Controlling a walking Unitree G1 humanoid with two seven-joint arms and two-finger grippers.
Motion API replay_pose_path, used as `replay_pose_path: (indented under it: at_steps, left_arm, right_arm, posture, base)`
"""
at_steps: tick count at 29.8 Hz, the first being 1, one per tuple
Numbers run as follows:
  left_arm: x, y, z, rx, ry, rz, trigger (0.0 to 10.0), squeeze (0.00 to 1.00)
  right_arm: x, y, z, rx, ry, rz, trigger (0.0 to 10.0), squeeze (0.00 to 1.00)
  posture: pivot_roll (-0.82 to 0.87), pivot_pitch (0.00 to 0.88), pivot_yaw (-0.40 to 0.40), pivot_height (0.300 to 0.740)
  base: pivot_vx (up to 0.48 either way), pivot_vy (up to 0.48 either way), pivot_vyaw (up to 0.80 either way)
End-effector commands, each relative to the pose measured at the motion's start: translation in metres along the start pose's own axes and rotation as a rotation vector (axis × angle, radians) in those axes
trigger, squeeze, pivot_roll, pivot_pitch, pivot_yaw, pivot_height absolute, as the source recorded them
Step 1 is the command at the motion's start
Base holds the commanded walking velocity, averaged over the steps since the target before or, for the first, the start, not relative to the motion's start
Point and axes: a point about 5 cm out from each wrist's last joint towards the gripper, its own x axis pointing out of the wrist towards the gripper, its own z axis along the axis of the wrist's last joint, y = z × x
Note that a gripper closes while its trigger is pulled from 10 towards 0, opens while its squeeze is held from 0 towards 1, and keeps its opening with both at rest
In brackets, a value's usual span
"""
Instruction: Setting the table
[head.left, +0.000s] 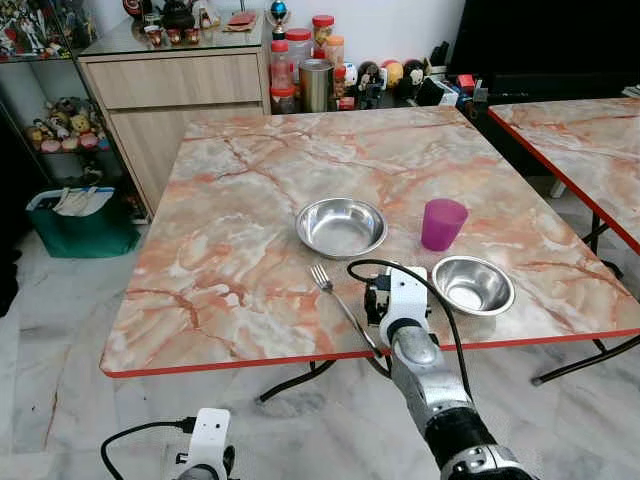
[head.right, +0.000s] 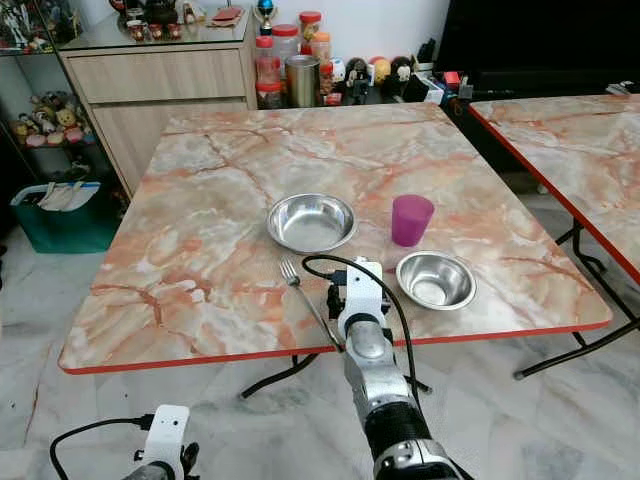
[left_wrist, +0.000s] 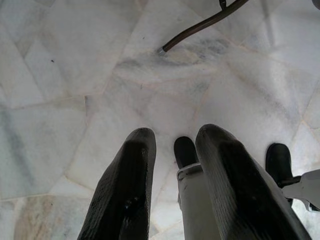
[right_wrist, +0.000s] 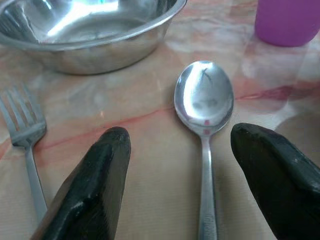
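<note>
Marble-patterned table (head.left: 250, 200), red-edged, left to right: fork (head.left: 335, 298) near the front edge; large steel bowl (head.left: 341, 227); spoon (right_wrist: 204, 107) lying between the spread fingers of the right gripper (right_wrist: 180, 175); purple cup (head.left: 443, 223); small steel bowl (head.left: 472, 284). Left gripper (left_wrist: 175, 185) hangs over floor tiles (left_wrist: 60, 100), fingers apart.

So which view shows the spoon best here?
The right wrist view: the spoon lies on the table between the open right pincer's fingers, beside the fork. From the head views the wrist covers it; the left wrist view looks at floor.
</note>
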Motion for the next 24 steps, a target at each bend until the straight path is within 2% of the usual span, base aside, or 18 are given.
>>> replay_pose_path:
  at_steps: [1, 14, 18, 19, 20, 24]
  left_arm:
    - [0.0, -0.001, -0.002, 0.012, 0.021, -0.014, 10.0, 0.0]
    - [0.0, -0.002, -0.003, 0.013, 0.031, -0.035, 10.0, 0.0]
    - [0.0, -0.004, -0.004, 0.009, 0.033, -0.046, 10.0, 0.0]
    - [0.0, -0.005, -0.003, 0.009, 0.034, -0.052, 10.0, 0.0]
    - [0.0, -0.005, -0.003, 0.008, 0.033, -0.054, 10.0, 0.0]
    - [0.001, -0.007, -0.001, 0.006, 0.032, -0.064, 10.0, 0.0]
  right_arm:
    - [0.002, 0.003, 0.003, 0.013, 0.001, -0.001, 10.0, 0.0]
    - [0.003, 0.0, -0.009, 0.021, 0.067, -0.045, 10.0, 0.0]
    - [0.004, -0.003, -0.016, 0.056, 0.122, -0.056, 10.0, 0.0]
    - [0.003, -0.004, -0.017, 0.067, 0.13, -0.059, 3.6, 0.0]
    - [0.004, -0.004, -0.017, 0.07, 0.131, -0.058, 0.0, 0.0]
    - [0.004, -0.007, -0.018, 0.051, 0.141, -0.078, 0.0, 0.0]
  posture:
    - [-0.07, 0.0, 0.011, 0.74]
    - [-0.07, 0.0, 0.014, 0.74]
    - [-0.07, 0.0, 0.015, 0.74]
    - [-0.07, 0.0, 0.014, 0.74]
    - [-0.07, 0.0, 0.014, 0.74]
    - [-0.07, 0.0, 0.013, 0.74]
  base:
    - [0.0, 0.0, 0.0]
    - [0.0, 0.0, 0.0]
    - [0.0, 0.0, 0.0]
    - [0.0, 0.0, 0.0]
    - [0.0, 0.0, 0.0]
    - [0.0, 0.0, 0.0]
